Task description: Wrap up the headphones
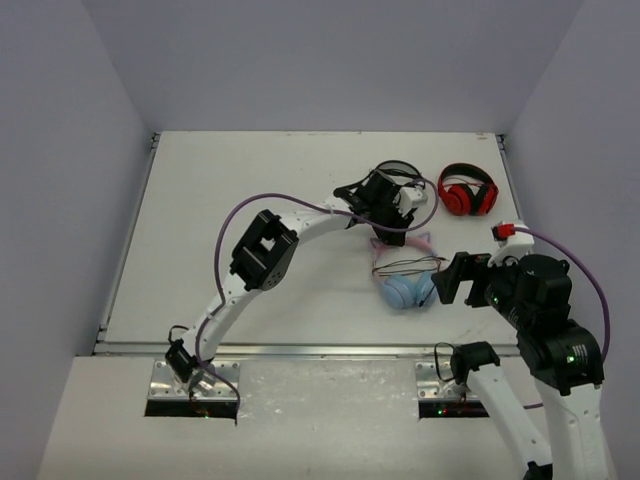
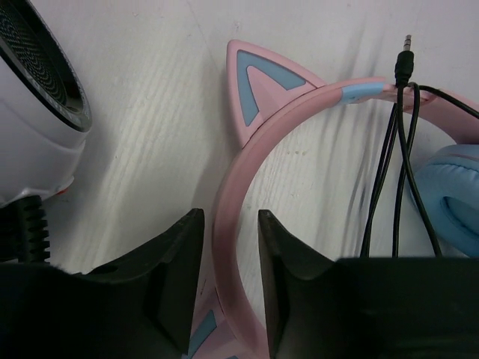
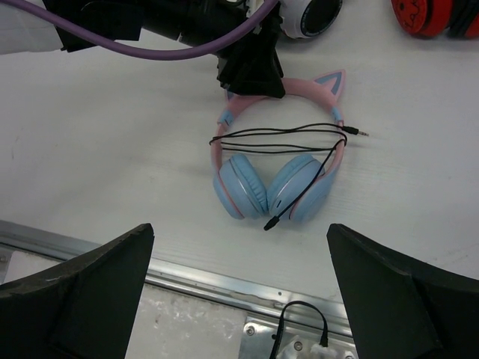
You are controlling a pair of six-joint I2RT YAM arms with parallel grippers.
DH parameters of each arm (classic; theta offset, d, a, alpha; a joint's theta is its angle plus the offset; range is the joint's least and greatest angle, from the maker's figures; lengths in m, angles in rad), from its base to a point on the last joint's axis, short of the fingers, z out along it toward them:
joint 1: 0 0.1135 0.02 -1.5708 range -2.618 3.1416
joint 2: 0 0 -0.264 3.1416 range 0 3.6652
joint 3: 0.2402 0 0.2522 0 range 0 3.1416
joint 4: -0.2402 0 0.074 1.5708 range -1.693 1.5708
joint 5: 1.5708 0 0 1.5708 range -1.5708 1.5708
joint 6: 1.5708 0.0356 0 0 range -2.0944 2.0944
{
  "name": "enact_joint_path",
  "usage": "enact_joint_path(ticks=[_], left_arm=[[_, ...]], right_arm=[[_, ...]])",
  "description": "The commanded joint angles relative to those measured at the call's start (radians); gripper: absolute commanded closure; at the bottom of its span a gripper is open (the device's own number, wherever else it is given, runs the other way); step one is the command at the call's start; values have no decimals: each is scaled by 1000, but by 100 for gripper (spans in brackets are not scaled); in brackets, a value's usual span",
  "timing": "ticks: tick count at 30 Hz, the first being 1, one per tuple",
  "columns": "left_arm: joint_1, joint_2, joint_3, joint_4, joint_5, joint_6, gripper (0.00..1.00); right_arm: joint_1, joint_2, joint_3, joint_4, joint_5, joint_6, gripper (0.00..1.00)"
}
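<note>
The headphones [image 1: 405,280] lie flat on the white table, pink headband with cat ears toward the back and light-blue earcups [image 3: 277,183] toward me. Their thin black cable [image 3: 284,138] runs in a few strands across the headband. One plug [image 2: 404,56] sticks out past the band, and the other end [image 3: 268,223] lies by the earcups. My left gripper [image 2: 230,217] straddles the pink headband [image 2: 239,179] with a narrow gap on each side, slightly open. My right gripper [image 3: 239,228] hovers wide open near the table's front edge, short of the earcups, holding nothing.
White-and-black headphones [image 1: 400,185] sit just behind the left gripper, close on its left in the wrist view [image 2: 37,112]. Red-and-black headphones [image 1: 468,190] lie at the back right. A metal rail [image 3: 224,280] runs along the table's near edge.
</note>
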Motion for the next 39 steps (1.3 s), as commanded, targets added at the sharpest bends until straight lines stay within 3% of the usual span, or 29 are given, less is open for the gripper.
enact_joint_path(ticks=[1, 7, 10, 12, 18, 21, 24, 26, 27, 29, 34, 39], left_arm=[[-10, -17, 47, 13, 29, 5, 66], [-36, -81, 24, 25, 7, -8, 61], [-51, -201, -81, 103, -65, -56, 56], [-50, -303, -153, 189, -151, -128, 49], [-48, -484, -301, 209, -491, -238, 41], [-47, -595, -431, 274, -571, -240, 33], [-32, -655, -436, 193, -729, -295, 33], [-31, -759, -495, 168, -908, -359, 31], [-24, -805, -523, 127, -985, -429, 5], [16, -961, -636, 63, -1144, -520, 0], [153, -1293, -950, 79, -1058, -715, 0], [148, -1315, -1100, 44, -1028, -843, 0]], right_arm=[[3, -4, 0, 23, -8, -16, 1], [3, -1, -2, 21, -12, -20, 1], [3, 4, 0, 20, -20, -20, 1], [3, 8, 0, 23, -27, -20, 1], [3, 13, -3, 28, -5, -30, 1], [3, 21, -6, 34, 2, -35, 1], [3, 33, 9, 31, -3, -33, 1], [3, 31, 21, 26, 18, -39, 1], [3, 33, 29, 20, 32, -41, 1], [3, 33, 41, 15, 51, -41, 1], [3, 36, 29, 26, 34, -27, 1], [3, 31, 17, 32, 35, -9, 1]])
